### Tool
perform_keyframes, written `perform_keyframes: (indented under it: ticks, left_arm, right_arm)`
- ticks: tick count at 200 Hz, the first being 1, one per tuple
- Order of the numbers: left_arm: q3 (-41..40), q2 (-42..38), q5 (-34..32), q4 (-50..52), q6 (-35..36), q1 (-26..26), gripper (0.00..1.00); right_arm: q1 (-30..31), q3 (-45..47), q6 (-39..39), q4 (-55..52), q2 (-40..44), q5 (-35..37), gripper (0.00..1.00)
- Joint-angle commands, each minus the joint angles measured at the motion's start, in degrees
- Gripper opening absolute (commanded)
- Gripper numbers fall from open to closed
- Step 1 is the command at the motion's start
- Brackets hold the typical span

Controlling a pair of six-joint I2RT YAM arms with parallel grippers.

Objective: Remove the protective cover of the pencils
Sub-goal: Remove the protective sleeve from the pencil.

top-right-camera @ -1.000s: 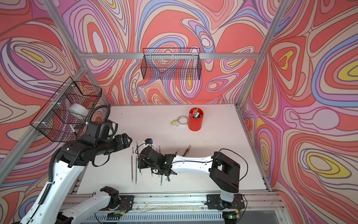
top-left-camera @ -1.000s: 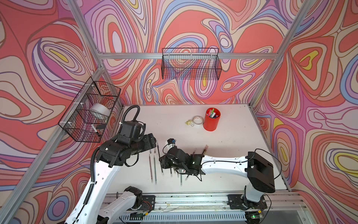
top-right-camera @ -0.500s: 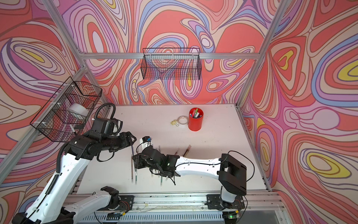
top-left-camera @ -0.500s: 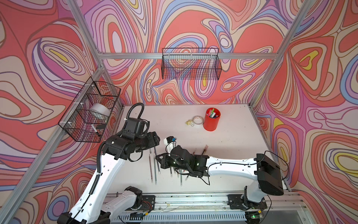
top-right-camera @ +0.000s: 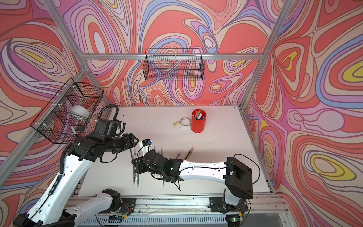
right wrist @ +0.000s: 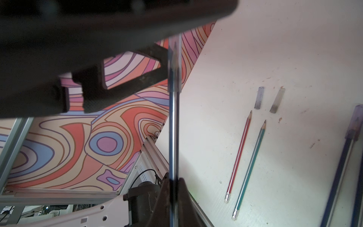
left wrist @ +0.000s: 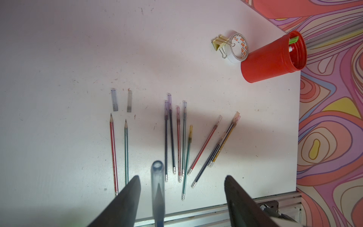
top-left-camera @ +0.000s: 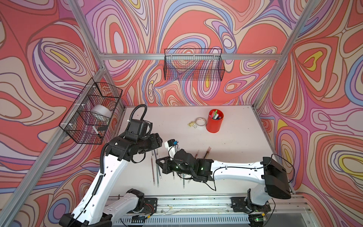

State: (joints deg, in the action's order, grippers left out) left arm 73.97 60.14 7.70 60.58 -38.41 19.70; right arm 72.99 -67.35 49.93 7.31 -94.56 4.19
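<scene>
My right gripper (right wrist: 173, 182) is shut on a dark blue pencil (right wrist: 173, 137) and holds it up off the table. A clear protective cover (right wrist: 174, 64) sits on its tip. My left gripper (left wrist: 182, 178) is open around that cover (left wrist: 157, 176), which stands between the fingers (left wrist: 129, 194), apart from both and nearer one of them. In a top view the left gripper (top-left-camera: 157, 140) meets the right gripper (top-left-camera: 160, 163) over the pencils. Two bare pencils, red (left wrist: 113, 155) and green (left wrist: 126, 151), lie on the table below two loose covers (left wrist: 114, 100). Several capped pencils (left wrist: 176, 137) lie beside them.
A red cup (left wrist: 273, 59) of markers, a tape roll (left wrist: 238, 48) and a binder clip (left wrist: 219, 42) sit at the table's back right. Wire baskets hang on the back wall (top-left-camera: 193, 64) and the left wall (top-left-camera: 90, 114). The metal rail (top-left-camera: 196, 202) runs along the front edge.
My left arm has swung right and forward to the held pencil's tip, and its jaws have narrowed a little. The right gripper has shifted left with the pencil still in it.
</scene>
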Motion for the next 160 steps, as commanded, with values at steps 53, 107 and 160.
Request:
perform_keyframes:
  ticks: [53, 107, 160]
  left_arm:
    - [-2.0, 1.0, 0.2, -2.1, -0.8, 0.4, 0.61]
    - [-2.5, 1.2, 0.8, -3.3, -0.6, 0.3, 0.4]
    - [-1.6, 1.4, -0.4, -1.8, 0.2, 0.4, 0.12]
  right_arm:
    - [0.7, -1.1, -1.4, 2.4, 0.5, -1.4, 0.08]
    - [1.0, -1.6, -1.4, 2.5, -0.2, -1.9, 0.09]
    - [1.0, -1.9, -0.9, 2.4, -0.4, -1.6, 0.09]
